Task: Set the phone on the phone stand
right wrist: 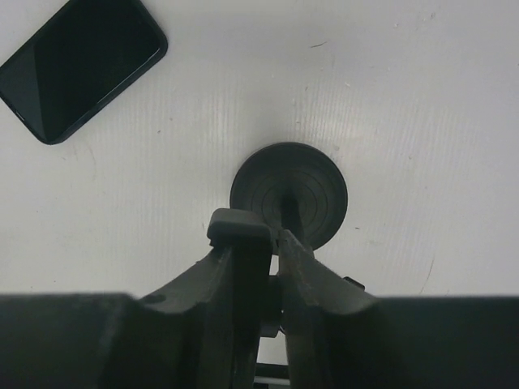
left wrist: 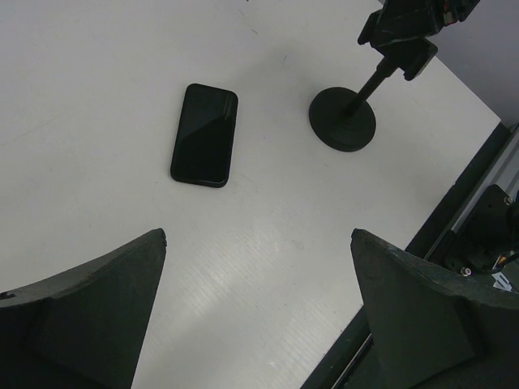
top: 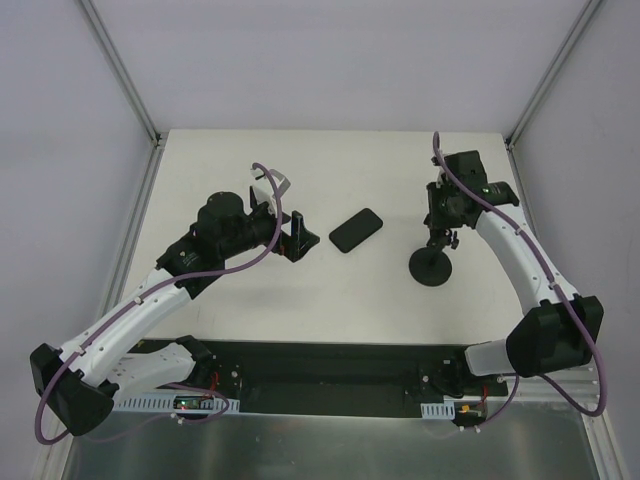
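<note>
The black phone (top: 357,230) lies flat on the white table between the arms; it also shows in the left wrist view (left wrist: 204,134) and the right wrist view (right wrist: 81,66). The phone stand (top: 432,265) stands upright right of it, disc base on the table (right wrist: 289,193) (left wrist: 343,119). My right gripper (top: 441,218) is opening at the stand's top bracket (right wrist: 243,243), straight above the base. My left gripper (top: 298,233) is open and empty, a little left of the phone, its fingertips (left wrist: 154,243) wide apart.
A black strip (top: 330,375) holding the arm bases runs along the table's near edge. White enclosure walls with metal posts (top: 125,70) border the table at the back and sides.
</note>
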Tool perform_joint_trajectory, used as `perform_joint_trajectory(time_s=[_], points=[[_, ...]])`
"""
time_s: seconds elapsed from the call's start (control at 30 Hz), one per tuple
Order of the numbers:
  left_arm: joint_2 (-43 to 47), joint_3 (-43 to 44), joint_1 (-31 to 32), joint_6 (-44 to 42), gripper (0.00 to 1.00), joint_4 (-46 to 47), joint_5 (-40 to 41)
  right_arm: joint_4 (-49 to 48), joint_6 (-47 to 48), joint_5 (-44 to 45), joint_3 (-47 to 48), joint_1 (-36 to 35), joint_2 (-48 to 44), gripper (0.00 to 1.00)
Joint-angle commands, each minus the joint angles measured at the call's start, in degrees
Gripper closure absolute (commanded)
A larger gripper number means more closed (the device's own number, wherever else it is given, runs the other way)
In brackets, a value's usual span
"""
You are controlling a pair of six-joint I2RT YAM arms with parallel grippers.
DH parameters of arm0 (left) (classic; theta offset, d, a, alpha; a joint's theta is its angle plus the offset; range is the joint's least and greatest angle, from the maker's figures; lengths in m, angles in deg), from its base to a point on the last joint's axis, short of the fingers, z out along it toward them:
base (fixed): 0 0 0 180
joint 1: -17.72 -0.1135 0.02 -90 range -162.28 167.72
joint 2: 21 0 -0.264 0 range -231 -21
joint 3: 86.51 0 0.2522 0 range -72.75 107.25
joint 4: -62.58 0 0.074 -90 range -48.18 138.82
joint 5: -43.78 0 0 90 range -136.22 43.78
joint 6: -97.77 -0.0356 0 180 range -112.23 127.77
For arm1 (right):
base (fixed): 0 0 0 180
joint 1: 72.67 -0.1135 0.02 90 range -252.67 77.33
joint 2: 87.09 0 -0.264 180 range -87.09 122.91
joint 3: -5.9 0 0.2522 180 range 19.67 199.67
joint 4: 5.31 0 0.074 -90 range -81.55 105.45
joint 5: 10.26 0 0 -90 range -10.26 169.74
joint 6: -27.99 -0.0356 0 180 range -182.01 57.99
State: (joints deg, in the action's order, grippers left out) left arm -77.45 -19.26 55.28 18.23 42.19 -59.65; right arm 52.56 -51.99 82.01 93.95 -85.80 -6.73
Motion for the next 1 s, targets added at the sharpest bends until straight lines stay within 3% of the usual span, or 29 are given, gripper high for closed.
perform_joint_trajectory(time_s=[0.0,0.07,0.13,0.37,0.5,0.6,0.73,0.97], points=[[1.4,0.8,0.5,-0.4,0.05,1.1,-1.3,-1.3,0.6,2.8,-2.2,-3.4,-4.0,0.63],[1.5,0.8,0.5,-0.4,0.04,1.1,-1.4,-0.4,-0.3,4.0,-2.7,-4.5,-5.6,0.39],[1.5,0.9,0.5,-0.5,0.04,1.1,-1.5,1.7,-2.4,5.6,-2.1,-6.1,-6.7,0.23],[2.7,1.2,0.5,-0.5,0.04,0.8,-2.6,9.6,-12.6,14.4,0.2,-10.1,-11.3,0.02],[2.7,1.1,0.5,-0.6,0.04,0.9,-2.4,11.6,-21.3,19.4,-3.0,-12.0,-14.3,0.03],[2.0,1.3,0.5,-0.4,0.04,0.8,-3.4,12.3,-27.9,22.4,-4.9,-13.2,-15.8,0.15],[1.8,1.3,0.5,-0.3,0.04,0.8,-4.1,7.7,-29.8,21.1,-7.4,-14.4,-16.4,0.28],[1.5,1.2,0.5,-0.5,0.04,0.8,-3.8,3.8,-28.3,22.3,-8.8,-14.5,-13.7,0.36]])
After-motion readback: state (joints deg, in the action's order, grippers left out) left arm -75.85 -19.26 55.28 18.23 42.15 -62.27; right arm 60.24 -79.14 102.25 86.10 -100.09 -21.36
